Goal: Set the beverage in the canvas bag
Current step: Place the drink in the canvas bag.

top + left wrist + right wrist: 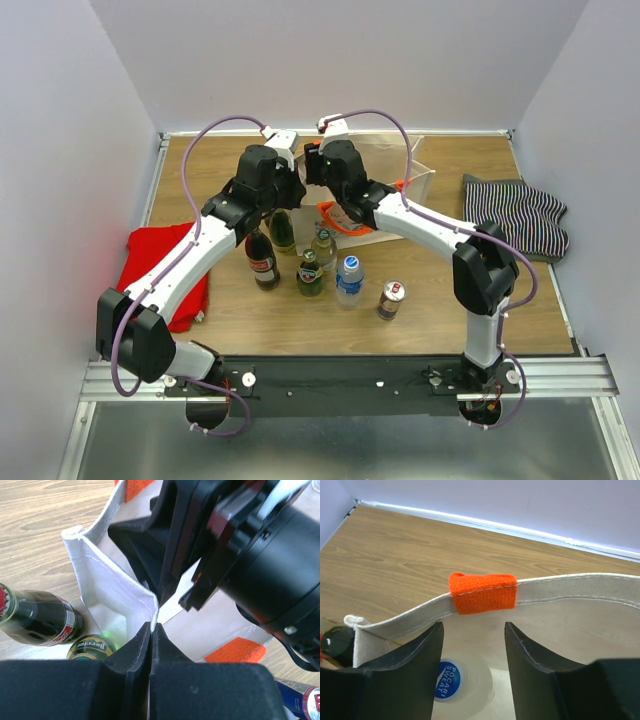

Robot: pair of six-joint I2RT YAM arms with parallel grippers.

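Note:
The cream canvas bag [418, 182] stands at the back centre with orange handles [342, 224]. My left gripper [151, 626] is shut on the bag's rim at a corner seam and holds the white fabric [112, 582] up. My right gripper [472, 627] is open and empty just over the bag's mouth, near the orange tab [482, 593] on the rim. Below it, inside the bag, stands a white bottle with a blue Pocari Sweat cap [449, 680], apart from both fingers. In the top view both grippers meet over the bag's left end, the left [291, 186] beside the right [316, 172].
Several drinks stand in front of the bag: a cola bottle [262, 258], a green bottle [283, 231], a Perrier bottle [310, 273], a clear bottle [324, 246], a blue-capped water bottle [349, 281] and a can [391, 299]. Red cloth [160, 268] left, striped cloth [520, 214] right.

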